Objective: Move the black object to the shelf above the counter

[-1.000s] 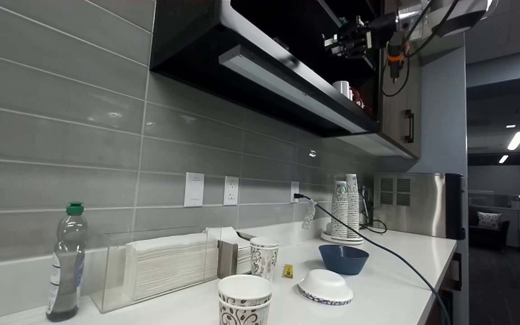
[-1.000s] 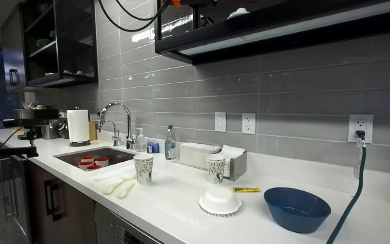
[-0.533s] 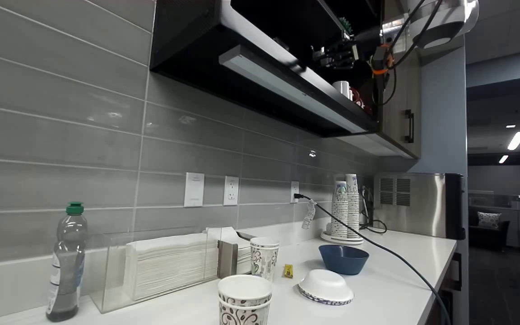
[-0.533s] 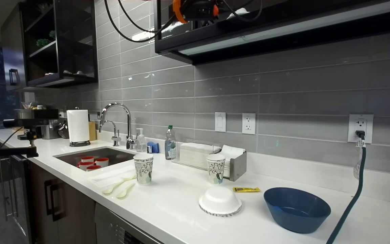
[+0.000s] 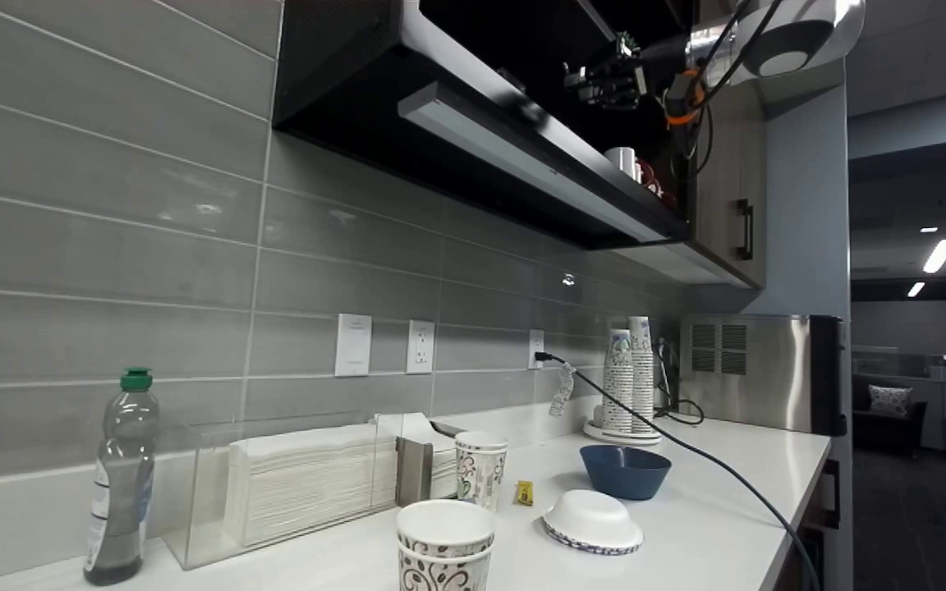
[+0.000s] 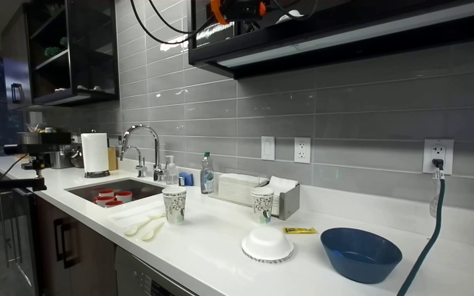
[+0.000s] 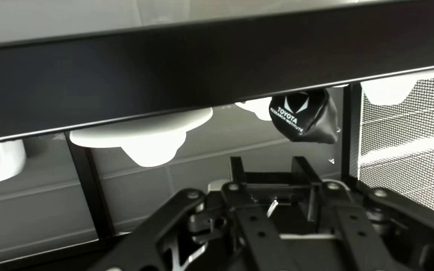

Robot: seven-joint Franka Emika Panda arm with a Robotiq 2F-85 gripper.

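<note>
One gripper [image 7: 268, 165], clenched, apart from the black object [image 7: 269, 178], hovers near the front edge of the shelf [image 6: 335, 26]; delivery judged in hand, lowering inside required next.

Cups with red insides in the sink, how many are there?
4 show in an exterior view, all in the sink: the back cup, the right cup, the left cup and the front cup. The sink's near edge may hide more.

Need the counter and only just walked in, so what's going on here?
A robot arm has its pincer up by the dark shelf over the counter. A white-lettered black object sits on that shelf, apart from the pincer in the wrist view. Whether the pincer holds anything, I can't tell.
</note>
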